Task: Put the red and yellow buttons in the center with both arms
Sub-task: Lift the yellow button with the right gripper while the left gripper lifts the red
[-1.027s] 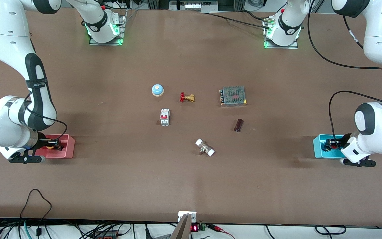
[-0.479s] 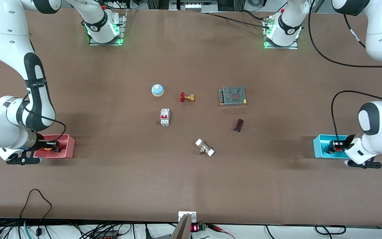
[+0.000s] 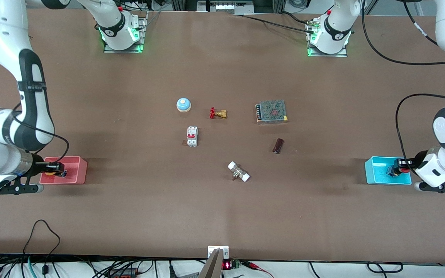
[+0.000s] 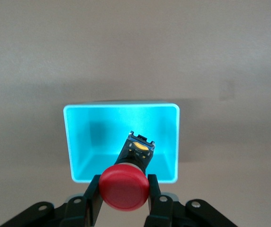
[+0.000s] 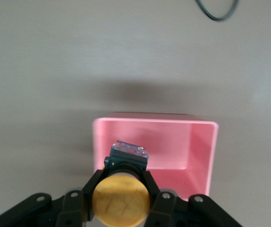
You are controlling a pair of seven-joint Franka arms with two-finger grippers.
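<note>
My left gripper (image 3: 399, 168) is shut on the red button (image 4: 124, 186), a round red cap on a black body, and holds it above the cyan tray (image 4: 121, 111) at the left arm's end of the table. It shows small in the front view (image 3: 403, 164). My right gripper (image 3: 55, 170) is shut on the yellow button (image 5: 121, 200), a yellow-orange cap on a black body, above the pink tray (image 5: 154, 124) at the right arm's end. The yellow cap shows in the front view (image 3: 51, 173). Both trays look bare inside.
On the brown table's middle lie a blue dome bell (image 3: 183, 104), a brass valve with red handwheel (image 3: 218, 113), a white breaker (image 3: 192, 136), a metal mesh power supply (image 3: 271, 111), a dark cylinder (image 3: 278, 145) and a white-ended fitting (image 3: 238, 172).
Both grippers have risen out of their trays with the buttons held. The left arm has drawn outward toward its table end, and the right arm toward its end.
</note>
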